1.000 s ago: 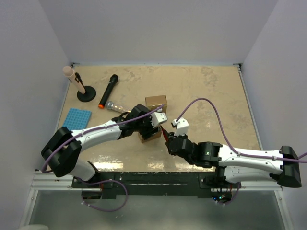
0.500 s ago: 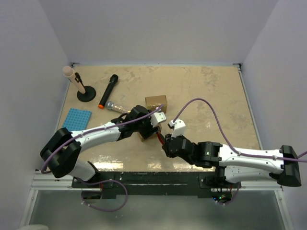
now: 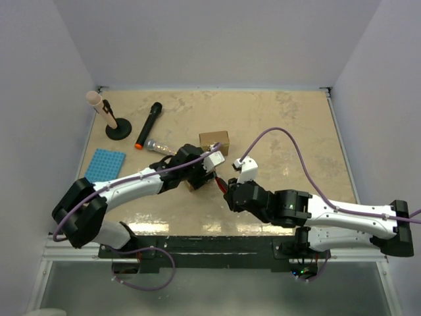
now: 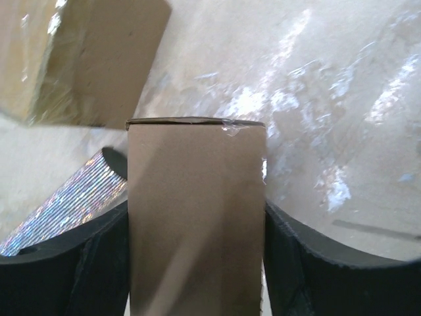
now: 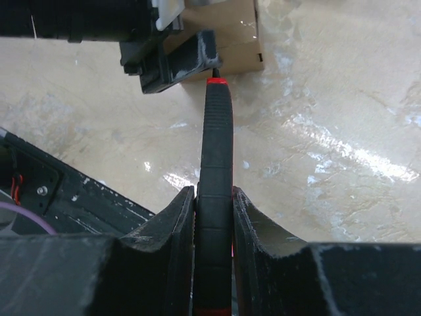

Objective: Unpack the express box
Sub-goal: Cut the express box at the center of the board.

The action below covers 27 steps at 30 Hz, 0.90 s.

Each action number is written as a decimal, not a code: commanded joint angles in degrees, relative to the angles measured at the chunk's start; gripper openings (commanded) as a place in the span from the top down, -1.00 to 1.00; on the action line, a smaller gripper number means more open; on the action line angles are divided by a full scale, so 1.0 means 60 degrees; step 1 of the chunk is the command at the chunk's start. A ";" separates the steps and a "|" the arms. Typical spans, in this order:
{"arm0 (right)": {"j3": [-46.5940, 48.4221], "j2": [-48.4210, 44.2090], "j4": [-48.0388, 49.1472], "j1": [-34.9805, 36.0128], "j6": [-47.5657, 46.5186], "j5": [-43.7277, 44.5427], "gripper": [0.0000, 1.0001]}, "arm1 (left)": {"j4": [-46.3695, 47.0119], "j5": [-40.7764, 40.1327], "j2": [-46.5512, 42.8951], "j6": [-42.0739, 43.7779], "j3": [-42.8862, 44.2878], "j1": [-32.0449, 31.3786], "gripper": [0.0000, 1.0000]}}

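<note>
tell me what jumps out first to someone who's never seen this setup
The two arms meet at mid-table: the left fingers clamp a small cardboard box by its sides, while the right fingers pinch a black and red tool aimed toward that grip. Just behind sits a second box, and off to the left lie a black microphone and a blue rack.
</note>
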 commanded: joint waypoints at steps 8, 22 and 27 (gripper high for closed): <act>0.1254 0.0203 -0.0401 0.0051 -0.0160 0.1337 1.00 | -0.0849 -0.0848 -0.1861 -0.0127 0.0255 0.0145 -0.68; 0.2674 0.0789 -0.0314 -0.0812 -0.1974 0.0248 1.00 | 0.0215 0.0114 -0.4744 -0.0362 -0.0021 0.0174 -0.73; 0.3260 0.1154 -0.0458 -0.1340 -0.3455 -0.1458 1.00 | 0.1082 0.1817 -0.5510 0.0500 -0.0433 0.0218 -0.72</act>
